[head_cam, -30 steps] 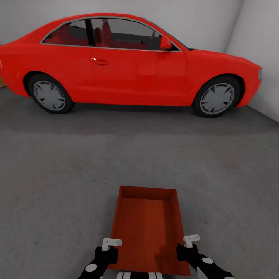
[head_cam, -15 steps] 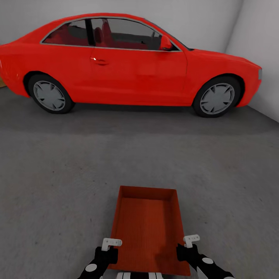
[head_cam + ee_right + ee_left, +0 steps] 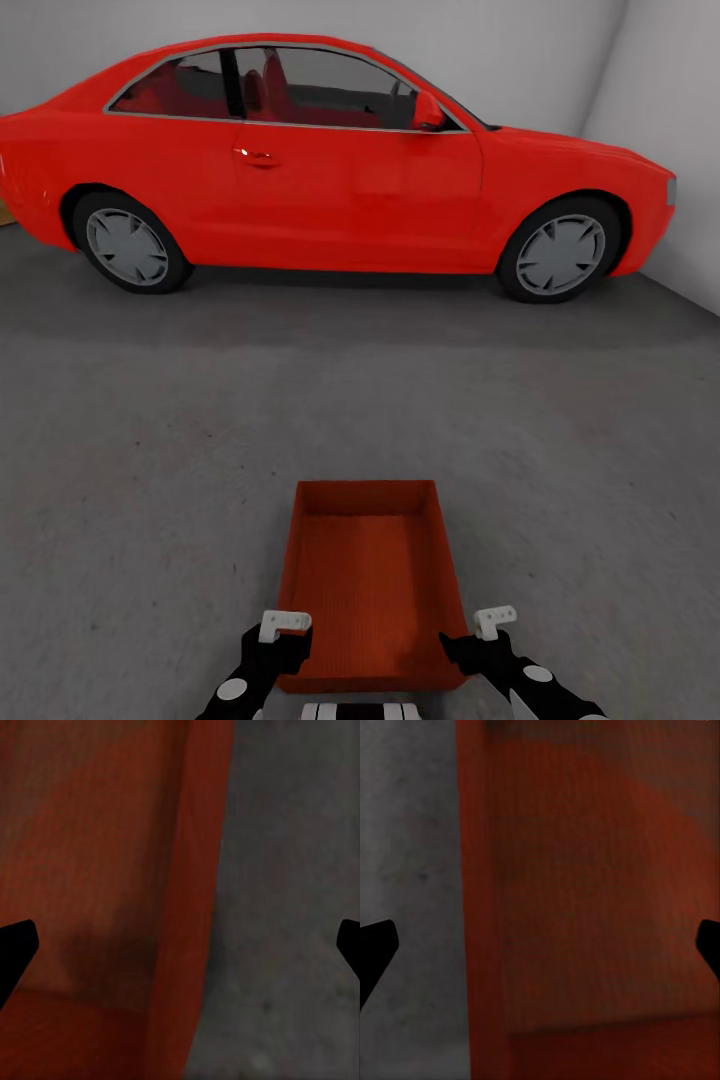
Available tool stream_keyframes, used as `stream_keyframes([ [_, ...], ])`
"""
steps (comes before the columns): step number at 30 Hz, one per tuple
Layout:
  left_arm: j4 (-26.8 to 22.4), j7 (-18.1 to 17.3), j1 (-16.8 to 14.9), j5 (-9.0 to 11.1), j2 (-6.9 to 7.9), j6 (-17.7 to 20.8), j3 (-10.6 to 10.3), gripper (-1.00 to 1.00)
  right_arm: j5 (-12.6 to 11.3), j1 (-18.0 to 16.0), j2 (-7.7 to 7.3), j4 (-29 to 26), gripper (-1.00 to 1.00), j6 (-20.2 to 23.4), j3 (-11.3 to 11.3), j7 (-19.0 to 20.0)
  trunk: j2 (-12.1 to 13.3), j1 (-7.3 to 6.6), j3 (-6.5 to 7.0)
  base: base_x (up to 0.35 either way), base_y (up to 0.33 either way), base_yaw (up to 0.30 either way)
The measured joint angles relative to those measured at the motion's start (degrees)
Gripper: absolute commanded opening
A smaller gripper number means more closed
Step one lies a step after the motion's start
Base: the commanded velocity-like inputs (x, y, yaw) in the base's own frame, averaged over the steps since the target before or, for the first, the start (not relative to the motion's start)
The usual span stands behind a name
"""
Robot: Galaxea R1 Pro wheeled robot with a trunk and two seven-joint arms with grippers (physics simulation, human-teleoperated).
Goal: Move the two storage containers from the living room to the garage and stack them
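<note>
One orange-red storage container [image 3: 365,590] lies level on the dark grey garage floor [image 3: 150,480] just in front of me, its open top up and nothing inside. The other container is out of view. My left gripper [image 3: 283,640] hangs over the container's left long wall near its near corner. It is open, and in the left wrist view that wall [image 3: 480,907] runs between the spread fingers of the gripper [image 3: 540,949]. My right gripper [image 3: 478,640] is open in the same way over the right wall [image 3: 199,885], with its fingers [image 3: 15,952] wide apart.
A big red coupe car [image 3: 330,160] stands side-on across the far end of the garage. White walls [image 3: 660,90] close the back and right. Bare grey floor stretches between the car and the container and to both sides.
The container has dropped out of its raised, tilted pose and now rests flat and lower on the floor. Both grippers stay by its near corners, no longer carrying it.
</note>
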Motion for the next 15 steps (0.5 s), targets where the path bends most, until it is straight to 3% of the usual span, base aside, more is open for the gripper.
stream_keyframes([
  [15,0.0,0.0,0.0,0.0,0.00,-0.1,0.1,1.00,0.0,0.0,0.00,0.0,1.00,0.0,0.0,0.0,0.0,0.00,0.00,0.000,0.000,0.000],
])
